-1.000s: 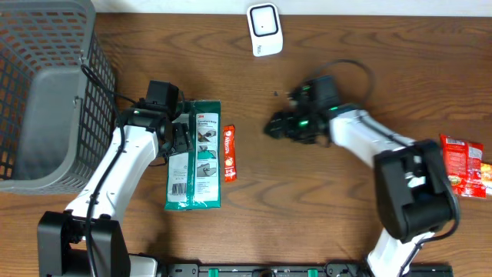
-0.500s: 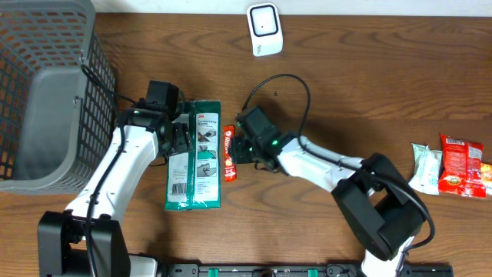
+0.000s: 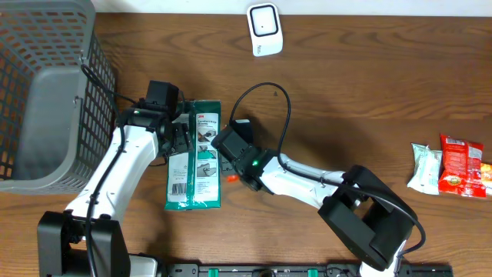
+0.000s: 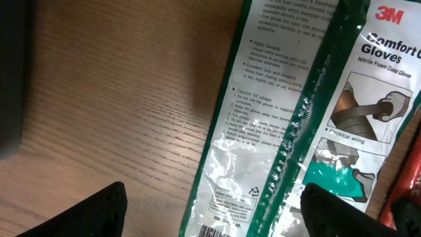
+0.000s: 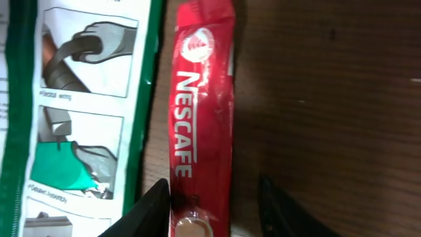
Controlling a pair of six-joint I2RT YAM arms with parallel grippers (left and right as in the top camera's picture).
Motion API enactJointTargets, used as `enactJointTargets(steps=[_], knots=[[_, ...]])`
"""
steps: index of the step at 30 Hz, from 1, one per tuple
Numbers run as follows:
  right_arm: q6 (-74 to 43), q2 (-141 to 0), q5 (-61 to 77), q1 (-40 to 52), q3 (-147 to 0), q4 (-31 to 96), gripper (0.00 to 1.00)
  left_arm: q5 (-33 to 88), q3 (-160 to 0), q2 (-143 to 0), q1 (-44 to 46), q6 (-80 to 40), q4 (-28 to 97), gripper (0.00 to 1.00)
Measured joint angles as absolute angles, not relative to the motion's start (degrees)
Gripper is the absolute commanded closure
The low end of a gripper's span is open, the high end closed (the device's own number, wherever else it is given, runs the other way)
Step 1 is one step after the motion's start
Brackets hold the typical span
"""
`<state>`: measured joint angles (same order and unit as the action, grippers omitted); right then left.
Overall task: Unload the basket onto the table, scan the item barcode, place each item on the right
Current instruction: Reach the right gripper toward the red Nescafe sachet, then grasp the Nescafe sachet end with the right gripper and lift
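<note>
Right end effector (image 5: 214, 197) partly spread, one finger either side of the red foil Nescafe sachet (image 5: 200, 112). The sachet lies flat on the brown wooden surface (image 3: 346, 92), just beside the green-and-clear plastic glove packet (image 3: 196, 165), with no pinch or lift visible, and sits well apart from the white boxy scanner (image 3: 264, 29). Judged early: grasp, carry and barcode presentation all left. Left end effector (image 4: 214, 207) spread wide above the packet, holding nothing. Only the right wrist view shows the fingers astride the sachet, which overhead is almost hidden under the arm; only overhead shows the scanner.
</note>
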<state>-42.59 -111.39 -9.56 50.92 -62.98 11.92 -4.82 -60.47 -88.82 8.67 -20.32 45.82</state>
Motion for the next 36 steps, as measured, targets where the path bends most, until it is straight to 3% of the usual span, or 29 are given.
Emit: enactJointTargets(steps=[12,19,27,36], knots=[[-38.76,-111.26,-14.26,47.92,-63.29,17.61,0.72,-4.82,-60.47,-88.82,8.67,-20.32,45.82,0.15],[-32.62,-109.95,-15.00,45.36,-63.33,23.53,0.59,-4.82,-60.47,-88.82,8.67,-20.32,45.82,0.15],[-30.06,-109.19,-10.68,42.59,-63.33,26.04,0.57,-4.82,-60.47,-88.82,8.67,-20.32,45.82,0.15],[-22.26,-108.27,3.44,34.79,-64.42,30.81,0.55,-4.82,-60.47,-88.82,8.67,-20.32,45.82,0.15]])
